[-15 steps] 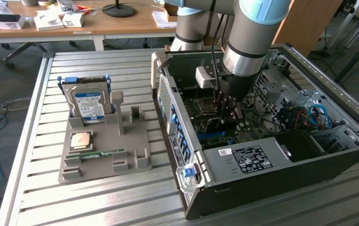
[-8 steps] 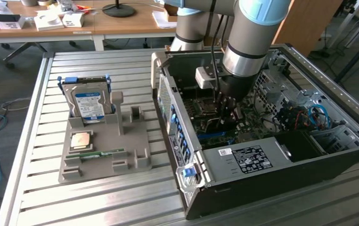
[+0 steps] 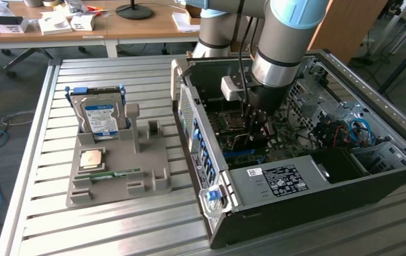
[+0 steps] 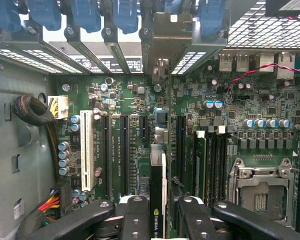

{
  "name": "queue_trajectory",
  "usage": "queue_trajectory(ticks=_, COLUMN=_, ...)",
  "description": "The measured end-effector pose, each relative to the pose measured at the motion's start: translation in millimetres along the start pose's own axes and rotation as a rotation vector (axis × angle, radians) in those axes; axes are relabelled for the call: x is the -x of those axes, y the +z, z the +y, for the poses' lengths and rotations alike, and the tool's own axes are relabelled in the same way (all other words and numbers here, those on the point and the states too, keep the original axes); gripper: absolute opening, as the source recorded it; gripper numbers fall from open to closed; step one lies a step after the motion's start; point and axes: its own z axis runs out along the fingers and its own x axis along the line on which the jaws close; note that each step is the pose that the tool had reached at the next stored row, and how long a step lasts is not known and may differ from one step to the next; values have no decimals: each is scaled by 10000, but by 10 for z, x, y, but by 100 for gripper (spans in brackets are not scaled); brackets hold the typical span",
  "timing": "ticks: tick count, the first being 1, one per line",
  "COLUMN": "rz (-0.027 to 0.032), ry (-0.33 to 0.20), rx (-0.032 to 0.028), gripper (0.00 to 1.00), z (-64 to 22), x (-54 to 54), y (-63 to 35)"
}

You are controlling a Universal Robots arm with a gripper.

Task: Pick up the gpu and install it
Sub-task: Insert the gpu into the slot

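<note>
Slatted metal table [image 3: 47, 176], parts tray [image 3: 118, 165], computer case [image 3: 317, 186]

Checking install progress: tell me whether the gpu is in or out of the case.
In: the gripper holds the gpu edge-on over the motherboard; seating in a slot cannot be told.

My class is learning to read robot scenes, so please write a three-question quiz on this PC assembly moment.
1. True or false: the gripper is inside the open computer case.
2. What is clamped between the fingers? A) hard drive B) gpu C) memory stick
3. Fill in: on the grey holder tray, the hard drive stands ____.

Key
1. True; the arm reaches down over the motherboard.
2. B; the gpu is seen edge-on, held above the expansion slots.
3. Upright.
</note>
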Motion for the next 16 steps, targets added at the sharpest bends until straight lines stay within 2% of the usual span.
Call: queue_trajectory(ticks=16, rz=0, ry=67, rx=-1, gripper=27, z=5, x=6, y=15)
